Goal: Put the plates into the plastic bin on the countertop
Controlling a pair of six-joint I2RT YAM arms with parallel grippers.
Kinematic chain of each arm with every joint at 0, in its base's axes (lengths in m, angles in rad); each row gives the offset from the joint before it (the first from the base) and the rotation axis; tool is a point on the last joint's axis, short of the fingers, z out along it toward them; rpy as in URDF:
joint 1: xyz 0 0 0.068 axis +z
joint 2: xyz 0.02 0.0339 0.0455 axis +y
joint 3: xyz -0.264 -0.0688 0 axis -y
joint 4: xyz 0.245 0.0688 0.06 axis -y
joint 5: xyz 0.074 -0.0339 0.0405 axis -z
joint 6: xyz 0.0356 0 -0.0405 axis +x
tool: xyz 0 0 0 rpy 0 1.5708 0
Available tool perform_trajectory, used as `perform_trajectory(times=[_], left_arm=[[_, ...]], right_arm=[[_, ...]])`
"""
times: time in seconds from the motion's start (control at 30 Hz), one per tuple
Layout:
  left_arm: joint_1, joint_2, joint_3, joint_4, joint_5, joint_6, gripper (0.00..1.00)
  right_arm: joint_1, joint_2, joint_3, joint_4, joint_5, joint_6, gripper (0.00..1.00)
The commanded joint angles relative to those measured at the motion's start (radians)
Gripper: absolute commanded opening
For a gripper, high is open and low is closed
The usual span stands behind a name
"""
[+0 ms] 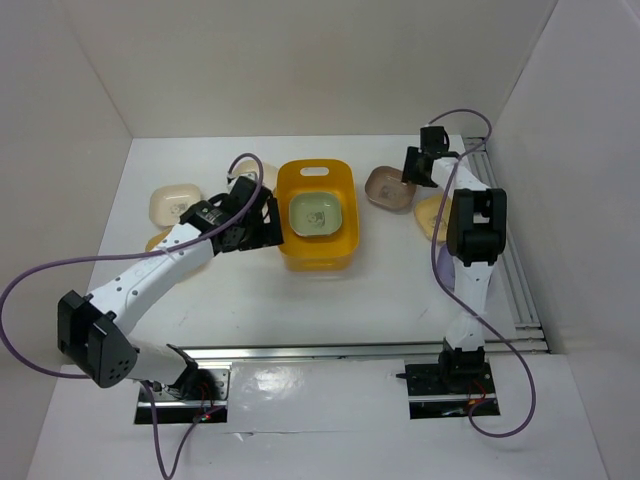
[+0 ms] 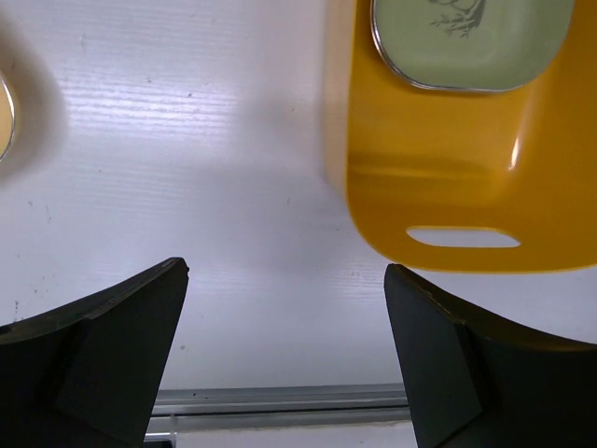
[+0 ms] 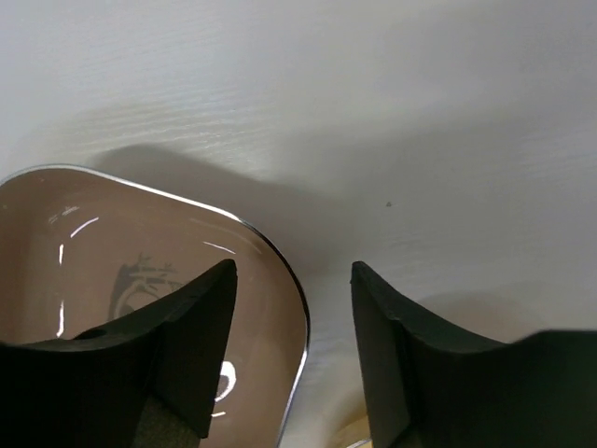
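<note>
Right wrist view: on the right gripper [image 3: 291,280] the jaws stand part-way open and grip nothing. They sit astride the near rim of the brown plate [image 3: 140,280], one finger over its glossy inside and the other over bare tabletop [image 3: 420,112], with a gap showing on both sides of the rim. We judge the step in hand to be the pinch on this plate, which lies to the right of the plastic bin [image 1: 318,255], just beyond its far right corner.

To do it well, we would settle low enough for the outer finger to catch under the lip before clamping, since the wall is shallow and slick. Then we would lift straight up, so the plate does not scrape along the surface. A pale yellow plate [image 1: 432,215] lies further right of the bin, under this arm; we would keep the elbow off it.

The left gripper [image 2: 284,280] hangs just left of the bin, jaws wide apart and empty. We would hold it out of the drop path. A green plate [image 1: 318,213] already lies flat inside the bin, so we would lower the brown one level onto it.
</note>
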Motion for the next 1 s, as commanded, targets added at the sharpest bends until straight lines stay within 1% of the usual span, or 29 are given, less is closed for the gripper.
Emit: perform_trajectory(times=[0.0, 0.03, 0.07, 0.1, 0.2, 0.23, 0.27, 0.37, 0.43, 0.47, 0.5, 0.57, 0.6, 0.73, 0.77, 0.8, 0.87, 0.9, 0.93, 0.97], left_arm=[[0.007, -0.037, -0.01, 0.002, -0.023, -0.034, 1.0], [0.007, -0.037, -0.019, 0.002, -0.013, -0.034, 1.0], [0.007, -0.037, -0.02, 0.002, -0.013, -0.034, 1.0], [0.017, -0.037, -0.02, 0.002, -0.013, -0.034, 1.0], [0.037, -0.047, -0.02, 0.002, -0.004, -0.034, 1.0], [0.054, -0.047, -0.02, 0.002, -0.004, -0.034, 1.0], [0.076, -0.047, -0.01, -0.007, -0.004, -0.034, 1.0], [0.123, -0.07, -0.02, -0.025, -0.05, -0.078, 1.0], [0.151, -0.08, -0.029, -0.045, -0.081, -0.117, 1.0], [0.166, -0.08, -0.029, -0.068, -0.11, -0.132, 1.0], [0.206, -0.08, -0.029, -0.068, -0.11, -0.143, 1.0], [0.252, -0.071, -0.029, -0.082, -0.11, -0.166, 1.0], [0.293, -0.062, -0.029, -0.091, -0.11, -0.177, 1.0], [0.384, 0.005, 0.022, -0.183, -0.142, -0.197, 1.0], [0.431, 0.016, 0.022, -0.183, -0.142, -0.185, 1.0], [0.465, 0.016, 0.022, -0.183, -0.118, -0.184, 1.0], [0.531, 0.025, 0.022, -0.183, -0.093, -0.163, 1.0], [0.592, 0.025, 0.008, -0.183, -0.063, -0.151, 1.0], [0.617, 0.025, -0.006, -0.183, -0.062, -0.137, 1.0], [0.642, 0.025, -0.015, -0.183, -0.053, -0.12, 1.0]], right_arm=[[-0.014, 0.015, -0.018, 0.029, -0.034, 0.011, 0.57], [-0.014, 0.015, -0.029, 0.046, -0.034, 0.024, 0.51], [-0.023, 0.024, -0.029, 0.055, -0.034, 0.034, 0.51], [-0.033, 0.034, -0.029, 0.055, -0.034, 0.044, 0.44], [-0.033, 0.079, 0.014, 0.032, -0.013, 0.057, 0.21], [-0.033, 0.088, 0.029, 0.009, 0.003, 0.057, 0.02], [-0.033, 0.088, 0.043, 0.009, 0.021, 0.067, 0.0], [-0.042, 0.067, 0.054, 0.009, 0.087, 0.092, 0.0], [-0.042, 0.006, 0.043, 0.027, 0.101, 0.103, 0.0], [-0.051, -0.017, 0.043, 0.038, 0.092, 0.113, 0.0], [-0.051, -0.069, 0.043, 0.038, 0.062, 0.113, 0.0], [-0.051, -0.123, 0.032, 0.065, -0.003, 0.113, 0.0], [-0.051, -0.148, 0.032, 0.066, -0.041, 0.097, 0.0], [0.01, -0.258, 0.076, 0.04, -0.058, 0.029, 0.0], [0.022, -0.28, 0.101, 0.017, -0.069, -0.007, 0.0], [0.038, -0.28, 0.119, -0.002, -0.069, -0.008, 0.0], [0.081, -0.28, 0.17, -0.052, -0.06, -0.058, 0.0], [0.093, -0.28, 0.199, -0.087, -0.06, -0.071, 0.0], [0.105, -0.28, 0.21, -0.104, -0.092, -0.093, 0.0], [0.133, -0.28, 0.21, -0.115, -0.092, -0.103, 0.0]])
